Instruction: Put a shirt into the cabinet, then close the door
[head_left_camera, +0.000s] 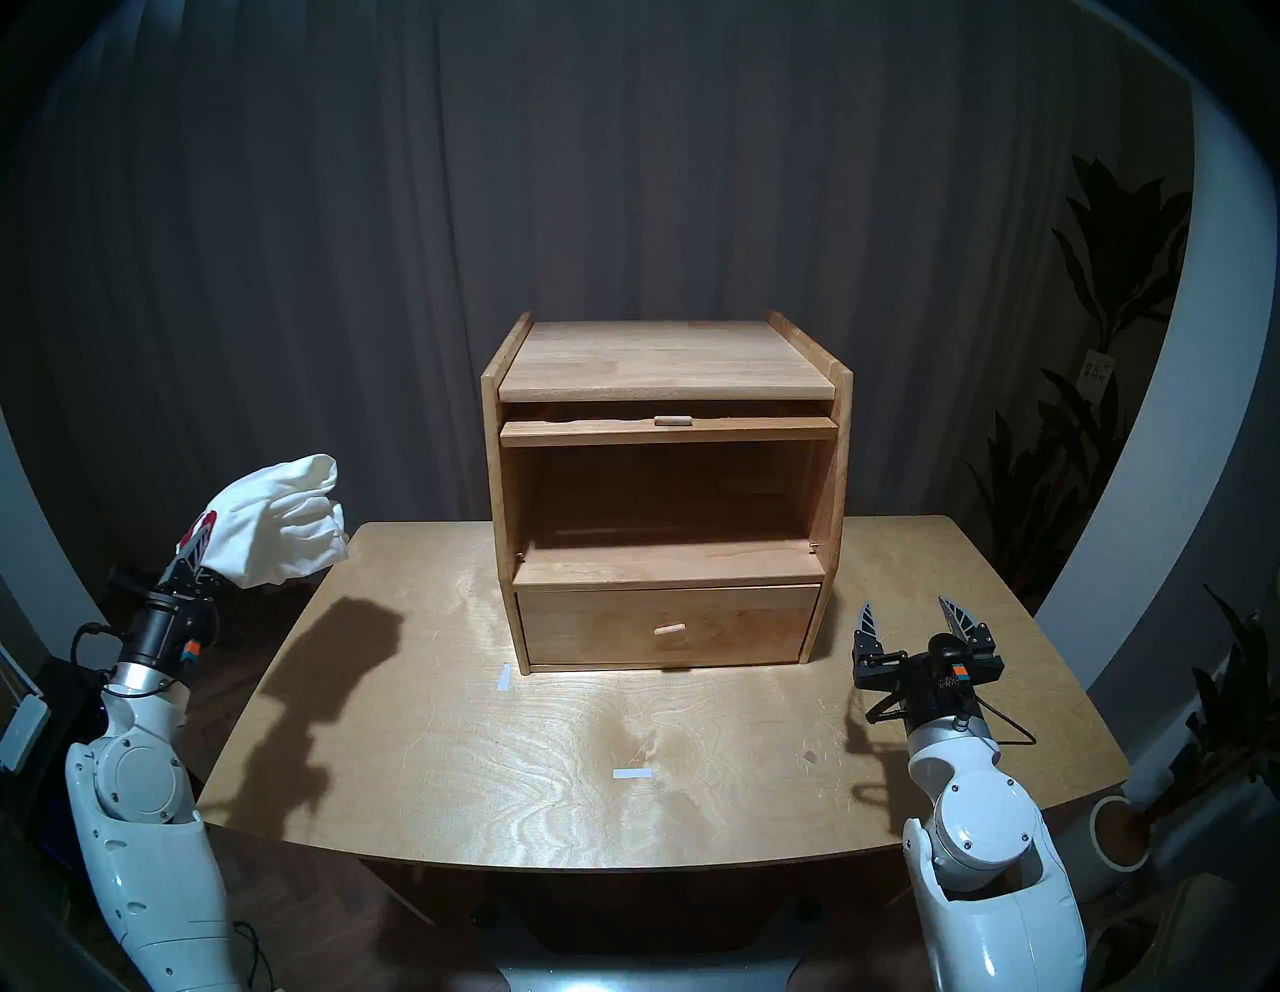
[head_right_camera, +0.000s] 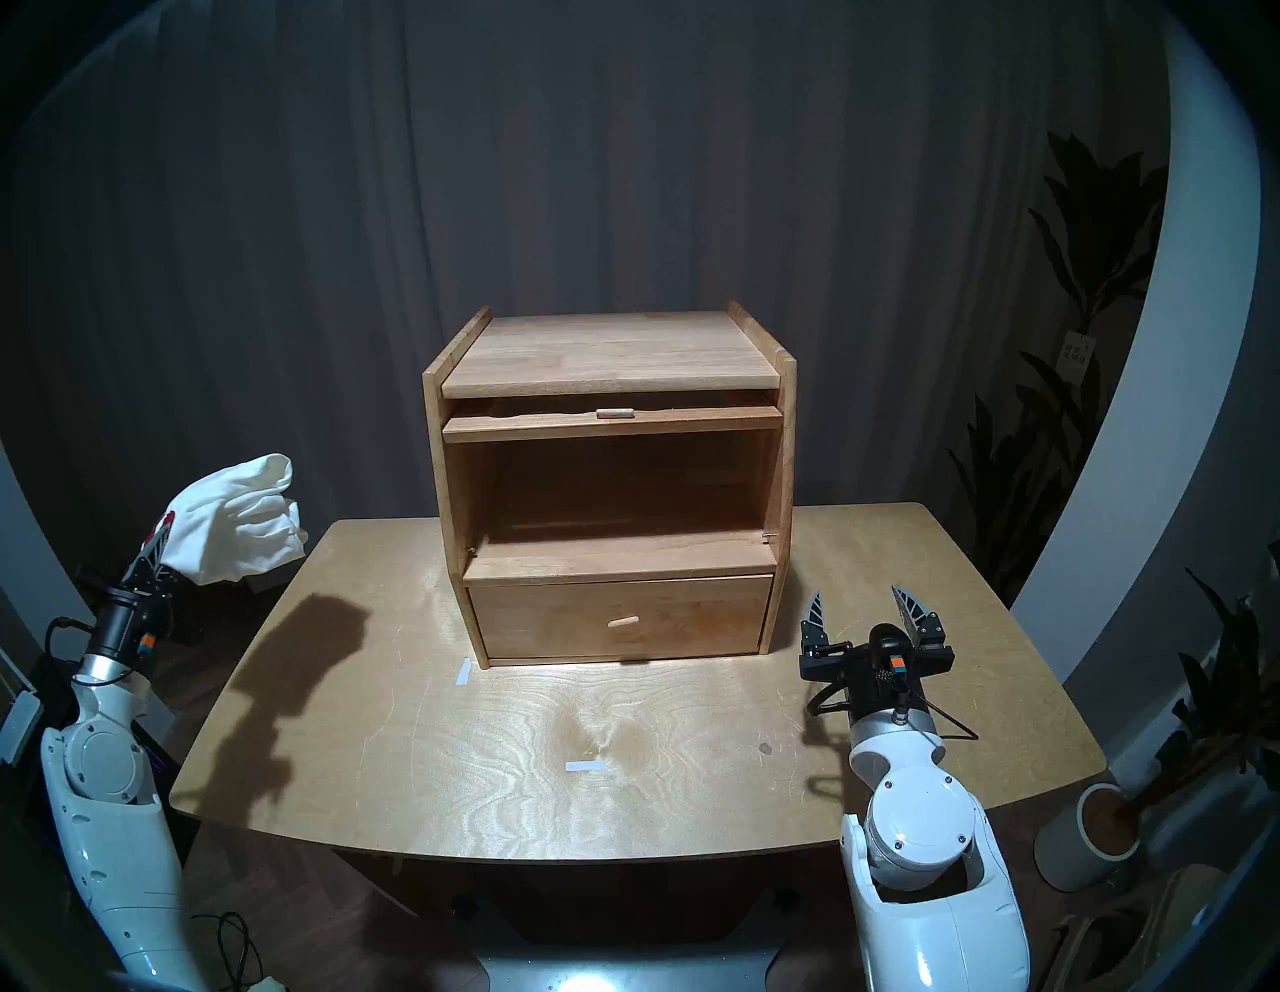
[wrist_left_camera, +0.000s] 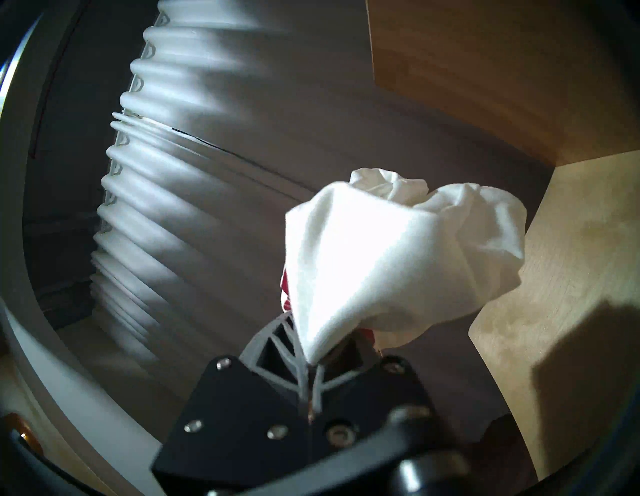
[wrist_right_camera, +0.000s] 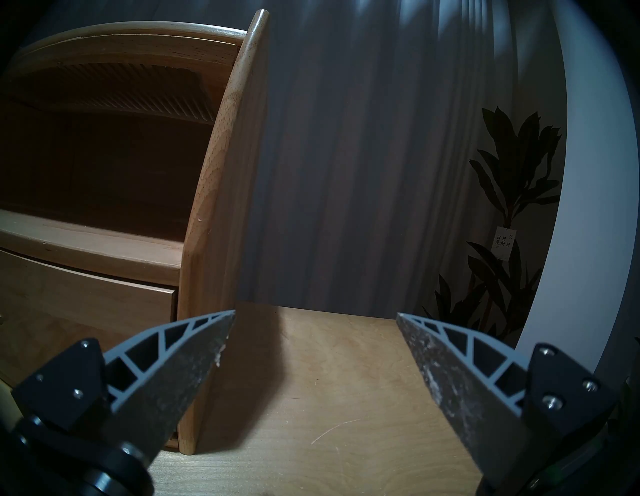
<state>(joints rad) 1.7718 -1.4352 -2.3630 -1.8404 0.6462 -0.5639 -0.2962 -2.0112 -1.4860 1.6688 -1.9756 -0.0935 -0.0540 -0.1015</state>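
My left gripper (head_left_camera: 196, 548) is shut on the bunched white shirt (head_left_camera: 284, 519) and holds it in the air beyond the table's left edge, left of the cabinet (head_left_camera: 665, 360). A bit of dark-red print shows near the fingers (wrist_left_camera: 286, 291). The cabinet stands at the back middle of the table. Its door (head_left_camera: 762, 429) is raised flat under the top, peg knob (head_left_camera: 673, 420) facing front. The upper compartment (head_left_camera: 665, 499) is open and empty. The drawer (head_left_camera: 668, 627) is shut. My right gripper (head_left_camera: 911, 613) is open and empty by the cabinet's front right corner (wrist_right_camera: 194, 311).
The wooden table (head_left_camera: 485, 762) bears two white tape marks (head_left_camera: 503, 677) (head_left_camera: 632, 774). A grey curtain (head_left_camera: 623, 173) hangs behind. Plants (head_left_camera: 1108, 277) and a white pot (head_left_camera: 1118, 831) stand off the table's right side.
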